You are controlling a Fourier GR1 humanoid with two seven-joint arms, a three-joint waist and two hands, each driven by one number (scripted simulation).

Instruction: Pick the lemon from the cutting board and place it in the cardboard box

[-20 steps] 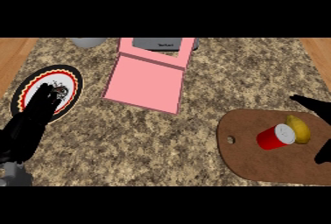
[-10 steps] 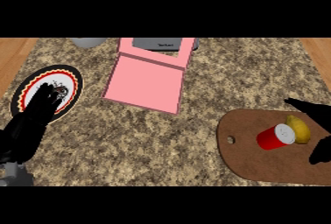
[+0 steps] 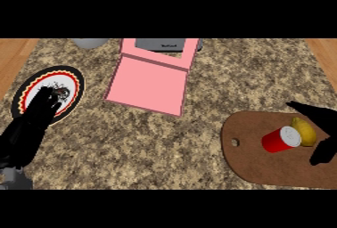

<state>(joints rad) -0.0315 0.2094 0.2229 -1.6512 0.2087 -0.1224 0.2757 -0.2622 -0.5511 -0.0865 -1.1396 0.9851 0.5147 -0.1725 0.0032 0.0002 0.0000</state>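
Two hands are in view. Right hand (image 3: pixel 321 133): fingers and thumb spread apart around the lemon (image 3: pixel 304 131), not closed on it; contact cannot be confirmed. Lemon lies on the brown cutting board (image 3: pixel 263 164), beside a red cup (image 3: pixel 281 140). Pink cardboard box (image 3: pixel 150 80) sits well apart, upper centre. Left hand (image 3: pixel 36 119): fingers straight, over a patterned plate (image 3: pixel 69 80)

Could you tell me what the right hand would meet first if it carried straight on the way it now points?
Probably the yellow lemon on the brown wooden cutting board: the right hand points leftward with the lemon right beside it. The red cup lies just beyond. Height above the board is unclear.
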